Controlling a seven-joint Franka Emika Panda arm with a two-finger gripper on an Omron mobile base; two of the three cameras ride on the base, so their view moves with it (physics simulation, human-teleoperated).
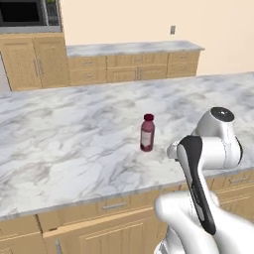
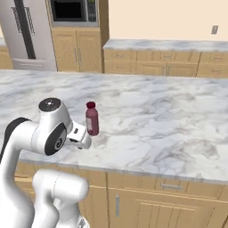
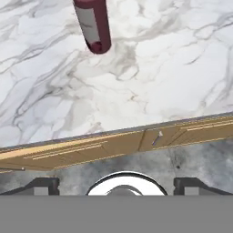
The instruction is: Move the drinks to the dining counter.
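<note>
I see the pink red-capped bottle (image 1: 147,132) standing upright on the dining counter (image 1: 59,144), a broad slab of grey-veined white marble. The bottle sits a short way in from the near edge of the slab, with bare marble on every side of it and nothing touching it. From the right base view the same bottle (image 2: 91,118) stands just beyond the arm's wrist, close to it; I cannot tell from this angle whether any gap separates them. In the hand view the lower body of the bottle (image 3: 93,25) appears at the top of the frame, with its pale label facing left, and the counter (image 3: 150,73) spreads below it down to the near edge. Under that edge I see the light wood cabinet fronts (image 3: 91,148) and two small metal handles (image 3: 157,139). The gripper (image 3: 116,184) is released: its two dark fingertips (image 3: 43,185) stand far apart at the bottom of the hand view, nothing between them, well short of the bottle and off the near side of the slab. Beyond the far edge of the slab I see a wall-backed worktop (image 1: 134,48) over wood drawers, a microwave (image 2: 73,11) set in tall cabinets, and a steel refrigerator (image 2: 26,33) at far left.
</note>
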